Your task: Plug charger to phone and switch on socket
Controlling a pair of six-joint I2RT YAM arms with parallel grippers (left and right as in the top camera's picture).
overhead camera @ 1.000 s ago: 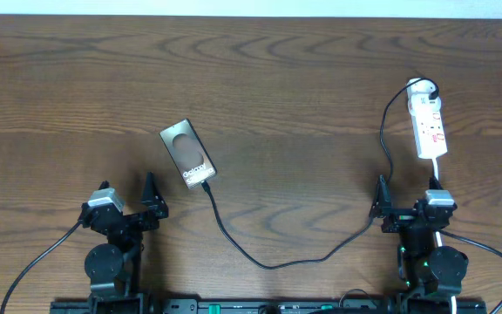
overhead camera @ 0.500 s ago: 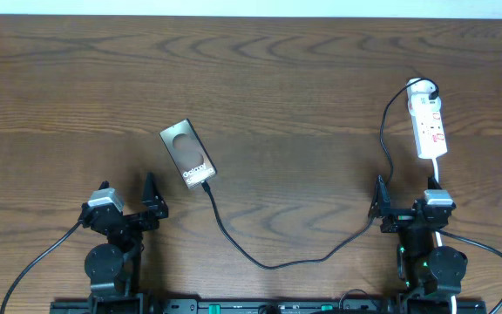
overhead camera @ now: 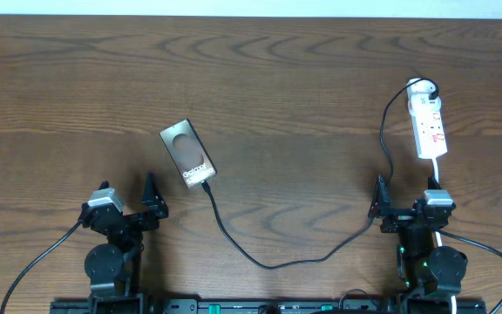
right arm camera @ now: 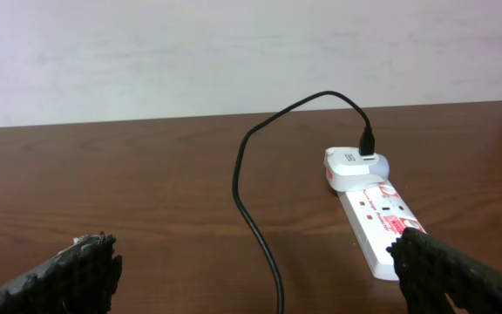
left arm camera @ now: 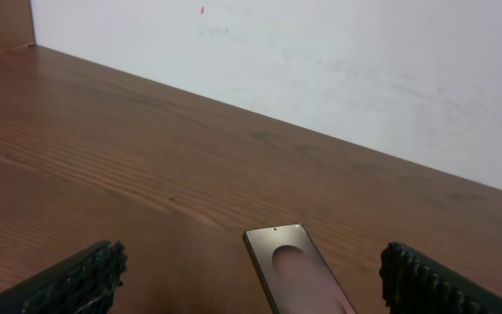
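The phone [overhead camera: 187, 154] lies flat left of centre, a silvery rectangle with a darker circle and white lettering; it also shows in the left wrist view [left arm camera: 296, 277]. The charger cable [overhead camera: 268, 260] runs from the phone's near end across the table up to a white plug at the far end of the socket [overhead camera: 429, 126]. The connector tip sits at the phone's near edge. In the right wrist view the socket [right arm camera: 377, 221] and cable [right arm camera: 255, 209] lie ahead. My left gripper [overhead camera: 132, 207] and right gripper [overhead camera: 405, 208] are open and empty near the front edge.
A pale wall [left arm camera: 321, 70] borders the table's far edge. The arm bases [overhead camera: 107, 262] stand at the front corners. The socket's white cord [overhead camera: 437, 174] runs down toward the right arm.
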